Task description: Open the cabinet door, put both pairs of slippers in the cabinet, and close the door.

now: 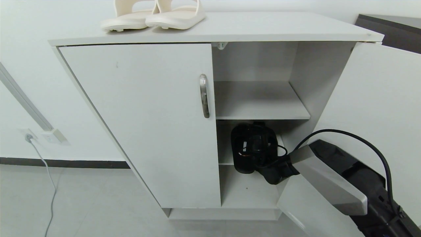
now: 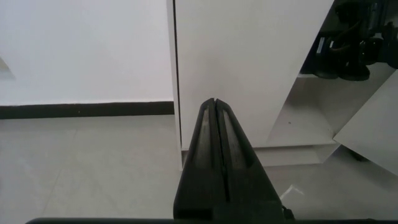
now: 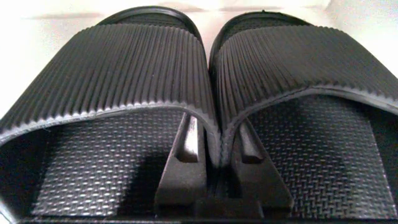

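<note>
The white cabinet [image 1: 263,28] has its right door [image 1: 378,105] swung open and its left door [image 1: 141,125] closed, with a metal handle [image 1: 204,95]. A cream pair of slippers [image 1: 154,18] lies on the cabinet top. My right gripper [image 1: 263,156] is inside the open half, at the second compartment under the upper shelf [image 1: 260,102]. It is shut on a black pair of slippers [image 1: 245,148] [image 3: 143,74], pinching the two inner edges together between its fingers [image 3: 189,146]. My left gripper [image 2: 214,102] is shut and empty, low above the floor facing the closed door [image 2: 249,62].
A wall socket [image 1: 29,136] with a grey cable trailing to the floor sits left of the cabinet. Open tiled floor [image 1: 82,200] lies in front and to the left. A dark piece of furniture [image 1: 391,29] stands behind the open door.
</note>
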